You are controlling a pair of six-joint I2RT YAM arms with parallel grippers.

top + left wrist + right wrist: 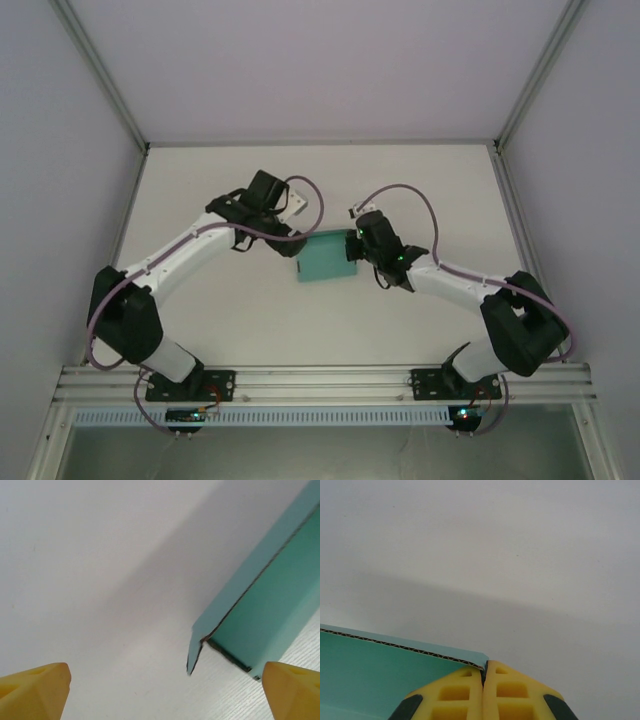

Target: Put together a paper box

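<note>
The left arm (170,255) bends at its elbow by the left wall and reaches inward over the table (250,330); the right arm (455,278) mirrors it from the other side. Between their wrists, near the middle of the table, is the teal paper box (325,258). The right fingers (455,692) are pressed together on the box's edge (the corrugated rim runs straight into the pinch). The left fingers (37,687) stand spread wide and grip nothing, with the box's open end and one loose flap just ahead of them.
</note>
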